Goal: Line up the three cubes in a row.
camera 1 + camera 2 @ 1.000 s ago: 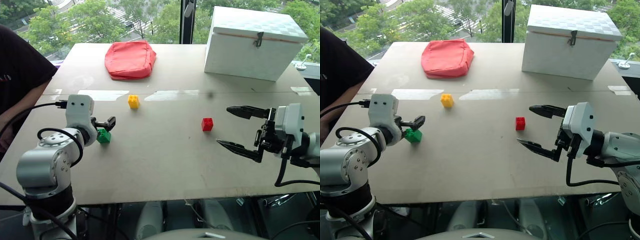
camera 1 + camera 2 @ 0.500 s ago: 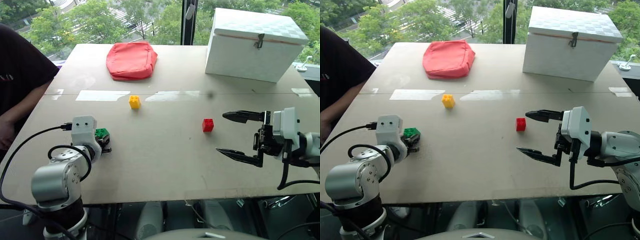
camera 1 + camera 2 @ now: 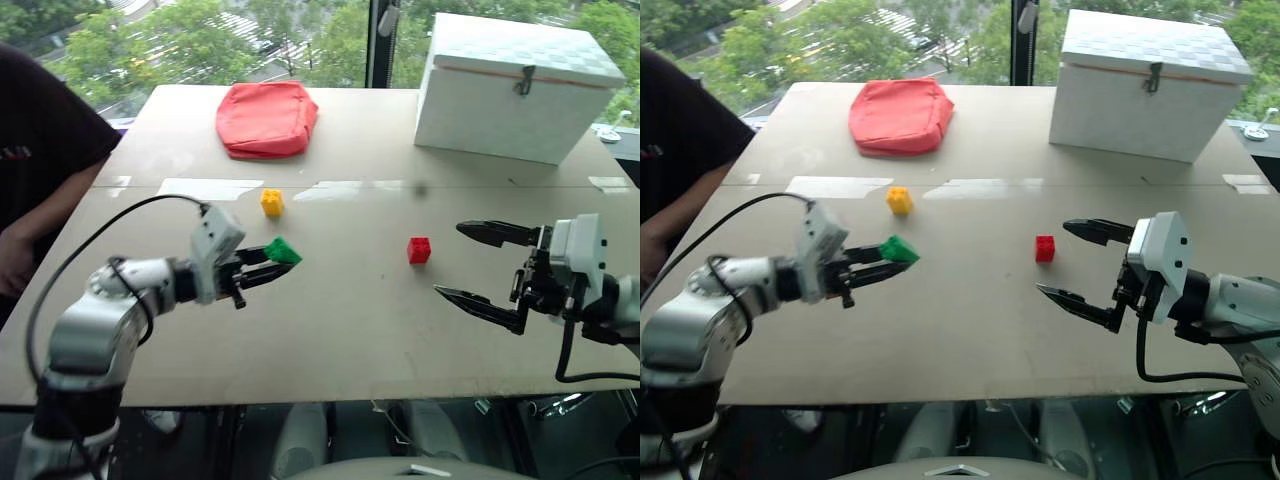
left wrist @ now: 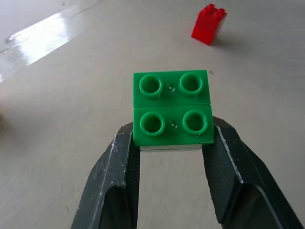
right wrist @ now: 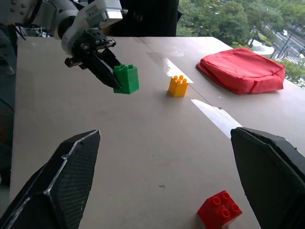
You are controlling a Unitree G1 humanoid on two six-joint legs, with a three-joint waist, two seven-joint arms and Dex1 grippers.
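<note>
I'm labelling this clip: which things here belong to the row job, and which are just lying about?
Job:
green brick, held in the left pincer
yellow brick
red brick

Lying about:
red bag
white box

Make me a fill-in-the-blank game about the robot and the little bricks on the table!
1. The left claw is shut on the ____ brick.
2. The right claw is ____, with nothing between its fingers.
3. The brick lying nearest the right claw is the ____ one.
4. The yellow brick sits on the table, closer to the red ____ than to the white box.

Missing words: green; open; red; bag
</note>
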